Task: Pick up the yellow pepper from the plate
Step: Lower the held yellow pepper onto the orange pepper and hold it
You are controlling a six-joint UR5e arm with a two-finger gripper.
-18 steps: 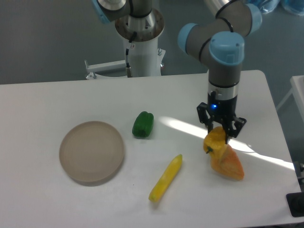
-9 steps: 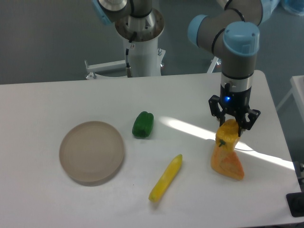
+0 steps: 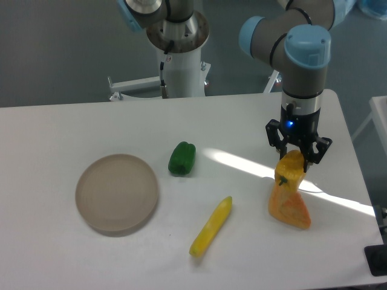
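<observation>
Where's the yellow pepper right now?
The yellow pepper is at the right of the camera view, held in the gripper over the table, far from the bare plate at left.

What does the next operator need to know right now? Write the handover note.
End effector: shut on the yellow pepper, held over the right side of the table, right above the orange wedge piece; contact between them unclear.
Plate: at the left, nothing on it.
Done: pepper is off the plate and gripped.
Left: nothing for the pick itself; hold the grip. Green pepper and long yellow piece lie untouched on the table.
</observation>
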